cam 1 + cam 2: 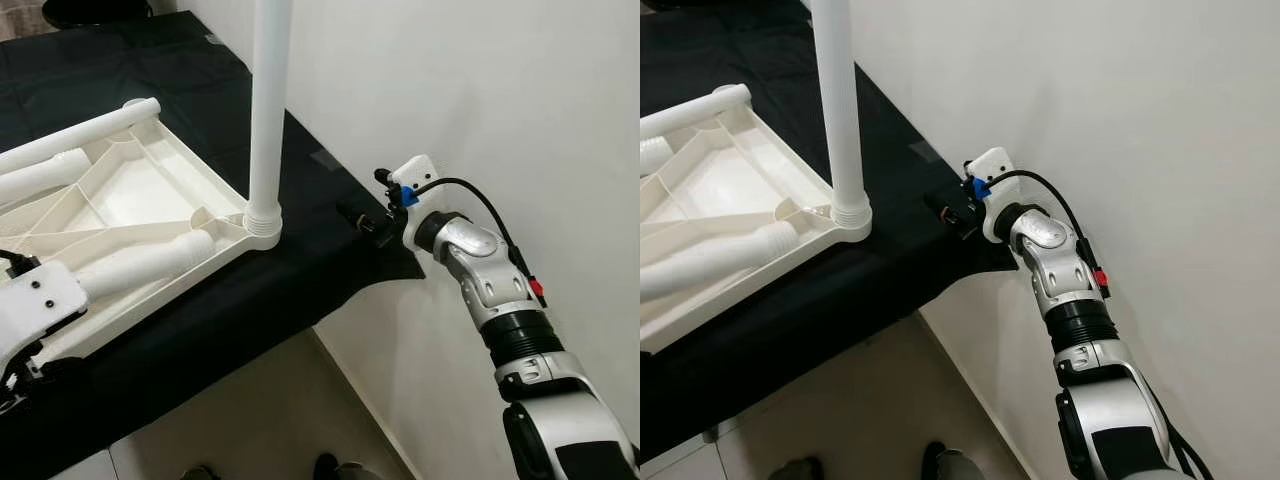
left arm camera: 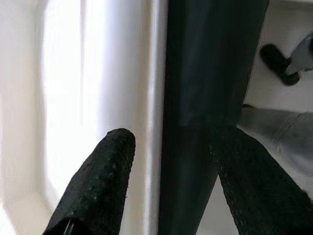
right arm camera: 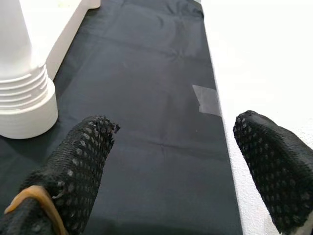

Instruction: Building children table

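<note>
Head camera first: a white plastic children's table top (image 1: 150, 200) lies upside down on a bench covered in smooth black cloth (image 1: 280, 290), its ribbed underside facing up with moulded triangular pockets. One round white leg (image 1: 268, 110) stands upright in the socket at the corner of the top nearest the bench's right edge, its base ringed with stepped collars. Another leg (image 1: 80, 135) lies flat along the far rim of the top, and a tapered, ridged leg (image 1: 140, 262) lies across the near part of the underside. The right gripper (image 1: 365, 222) hovers at the right edge of the bench, close to the white wall (image 1: 500, 100), beside but apart from the upright leg; its silver jointed arm carries a white camera block and a black cable. The left gripper's white housing (image 1: 35, 300) sits at the near edge of the top, by the bench's front edge. Pale floor (image 1: 890, 400) lies below, with dark shoe tips at the bottom.

Left wrist view: two knobbly black fingers (image 2: 98, 181) are spread apart, straddling the glossy white rim of the top (image 2: 112, 73) and the dark cloth beside it, gripping nothing that I can make out.

Right wrist view: the mesh-textured fingers (image 3: 80, 161) stand wide apart and hold nothing, over the black cloth, with the collared foot of the upright leg (image 3: 24, 93) just off to one side and a small clear tape patch (image 3: 208, 100) near the cloth's edge.
</note>
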Robot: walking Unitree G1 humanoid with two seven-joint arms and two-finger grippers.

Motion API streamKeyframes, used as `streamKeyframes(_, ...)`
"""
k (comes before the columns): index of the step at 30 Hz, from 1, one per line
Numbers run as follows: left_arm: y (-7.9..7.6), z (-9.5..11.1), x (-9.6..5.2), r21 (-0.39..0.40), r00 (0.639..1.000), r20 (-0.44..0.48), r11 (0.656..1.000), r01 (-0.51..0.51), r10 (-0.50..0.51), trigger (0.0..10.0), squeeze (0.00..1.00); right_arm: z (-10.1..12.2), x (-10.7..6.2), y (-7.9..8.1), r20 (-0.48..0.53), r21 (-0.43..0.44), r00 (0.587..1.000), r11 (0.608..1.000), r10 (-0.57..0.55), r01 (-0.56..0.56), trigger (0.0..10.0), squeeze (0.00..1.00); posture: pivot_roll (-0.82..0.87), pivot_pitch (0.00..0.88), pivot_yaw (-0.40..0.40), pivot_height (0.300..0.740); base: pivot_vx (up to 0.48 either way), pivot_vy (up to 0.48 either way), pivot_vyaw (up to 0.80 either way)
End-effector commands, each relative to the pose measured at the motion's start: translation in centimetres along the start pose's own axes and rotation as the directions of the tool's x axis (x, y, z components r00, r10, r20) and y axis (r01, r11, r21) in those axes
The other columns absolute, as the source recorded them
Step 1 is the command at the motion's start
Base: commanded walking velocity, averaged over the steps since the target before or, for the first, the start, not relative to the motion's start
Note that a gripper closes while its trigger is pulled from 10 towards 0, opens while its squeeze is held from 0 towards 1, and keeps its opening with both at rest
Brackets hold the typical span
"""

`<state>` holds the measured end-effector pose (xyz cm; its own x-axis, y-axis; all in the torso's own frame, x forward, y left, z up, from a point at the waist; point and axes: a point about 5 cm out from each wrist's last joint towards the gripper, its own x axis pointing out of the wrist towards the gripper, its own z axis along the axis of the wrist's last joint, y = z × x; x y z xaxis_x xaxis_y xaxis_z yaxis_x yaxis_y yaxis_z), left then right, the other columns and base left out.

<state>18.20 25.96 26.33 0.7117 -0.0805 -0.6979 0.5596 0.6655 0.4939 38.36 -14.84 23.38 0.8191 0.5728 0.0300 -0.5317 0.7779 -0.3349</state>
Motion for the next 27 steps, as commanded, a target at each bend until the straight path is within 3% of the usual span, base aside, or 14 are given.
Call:
streamKeyframes(1, -1.0, -0.1, 0.4, -0.022, 0.999, -0.006, 0.998, 0.053, -0.053, 10.0, 0.00, -0.6, -0.4, -0.1, -0.013, 0.017, 1.000, 1.000, -0.007, 0.007, 10.0, 0.00, 0.13, 0.210, -0.117, 0.740, 0.000, 0.000, 0.00)
streamKeyframes(7, -1.9, -0.1, 0.7, -0.052, 0.996, 0.008, 0.995, 0.084, -0.084, 10.0, 0.00, -0.5, -0.5, -0.1, -0.010, 0.017, 1.000, 1.000, -0.007, 0.007, 10.0, 0.00, 0.13, 0.210, -0.117, 0.740, 0.000, 0.000, 0.00)
streamKeyframes(12, -2.7, 1.1, 1.3, -0.050, 0.993, 0.094, 0.995, 0.083, -0.078, 10.0, 0.00, -0.1, -0.4, -0.2, 0.007, 0.033, 1.000, 0.999, -0.012, 0.012, 10.0, 0.00, 0.13, 0.213, -0.120, 0.740, 0.000, 0.000, 0.00)
streamKeyframes(15, -3.1, 4.2, 2.6, -0.106, 0.943, 0.331, 0.994, 0.000, 0.035, 10.0, 0.00, 0.2, -0.3, -0.5, 0.033, 0.077, 0.999, 0.997, -0.036, 0.033, 10.0, 0.00, 0.12, 0.204, -0.121, 0.740, 0.000, 0.000, 0.00)
streamKeyframes(17, -3.3, 4.7, 2.8, -0.122, 0.928, 0.368, 0.992, -0.005, 0.050, 10.0, 0.00, 0.2, -0.3, -0.5, 0.031, 0.076, 0.999, 0.997, -0.036, 0.034, 10.0, 0.00, 0.12, 0.202, -0.122, 0.740, 0.000, 0.000, 0.00)
streamKeyframes(19, -4.0, 6.0, 3.2, -0.152, 0.884, 0.458, 0.988, -0.021, 0.089, 10.0, 0.00, 0.0, -0.3, -0.5, 0.026, 0.069, 0.999, 0.997, -0.036, 0.034, 10.0, 0.00, 0.12, 0.196, -0.121, 0.740, 0.000, 0.000, 0.00)
streamKeyframes(22, -4.4, 6.5, 3.3, -0.156, 0.862, 0.497, 0.987, -0.025, 0.100, 10.0, 0.00, 0.0, -0.2, -0.5, 0.024, 0.069, 0.999, 0.997, -0.037, 0.035, 10.0, 0.00, 0.12, 0.191, -0.118, 0.740, 0.000, 0.000, 0.00)
streamKeyframes(23, -4.9, 7.1, 3.5, -0.167, 0.836, 0.536, 0.986, -0.029, 0.115, 10.0, 0.00, 0.0, -0.2, -0.5, 0.020, 0.066, 0.999, 0.997, -0.044, 0.043, 10.0, 0.00, 0.11, 0.184, -0.116, 0.740, 0.000, 0.000, 0.00)
streamKeyframes(24, -4.9, 7.1, 3.5, -0.167, 0.836, 0.536, 0.986, -0.029, 0.115, 10.0, 0.00, 0.0, -0.2, -0.5, 0.020, 0.066, 0.999, 0.997, -0.044, 0.043, 10.0, 0.00, 0.11, 0.184, -0.116, 0.740, 0.000, 0.000, 0.00)
streamKeyframes(27, -5.5, 8.0, 3.5, -0.160, 0.788, 0.600, 0.986, -0.055, 0.141, 10.0, 0.00, -0.3, -0.6, -0.6, 0.013, 0.070, 0.999, 0.996, -0.050, 0.049, 10.0, 0.00, 0.11, 0.177, -0.111, 0.740, 0.000, 0.000, 0.00)
